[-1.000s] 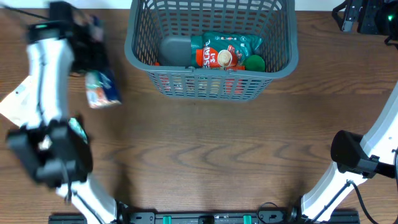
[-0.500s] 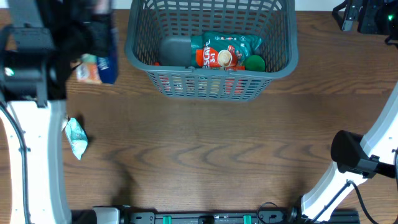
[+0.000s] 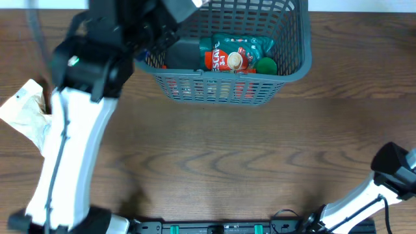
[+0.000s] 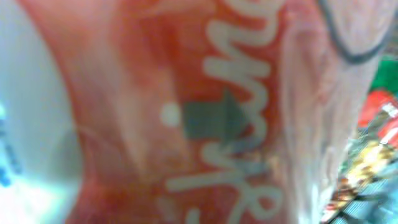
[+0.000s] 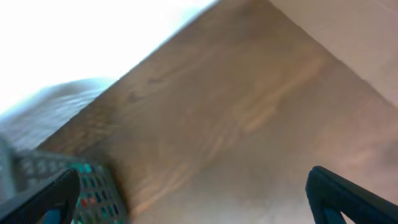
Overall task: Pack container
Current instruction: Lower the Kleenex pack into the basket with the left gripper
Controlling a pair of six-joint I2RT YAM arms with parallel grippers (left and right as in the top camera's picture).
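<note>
The grey slotted container [image 3: 221, 73] stands at the back middle of the table. It holds a teal and red packet [image 3: 234, 52], a green item [image 3: 266, 65] and a grey item [image 3: 182, 52]. My left gripper [image 3: 148, 45] is over the container's left rim, shut on a red-orange packet with white lettering [image 4: 205, 112] that fills the left wrist view and hides the fingers. My right gripper [image 5: 186, 193] is open and empty, its dark fingers at the frame edges above bare table, with the container's corner [image 5: 93, 193] at lower left.
A crumpled white bag [image 3: 26, 114] lies at the table's left edge. My left arm crosses the left part of the table and hides what lies under it. My right arm's elbow [image 3: 396, 162] is at the lower right.
My left arm swung right, carrying the packet from beside the container to over its left rim. The right arm has shifted, and its gripper has left the overhead view's top right.
</note>
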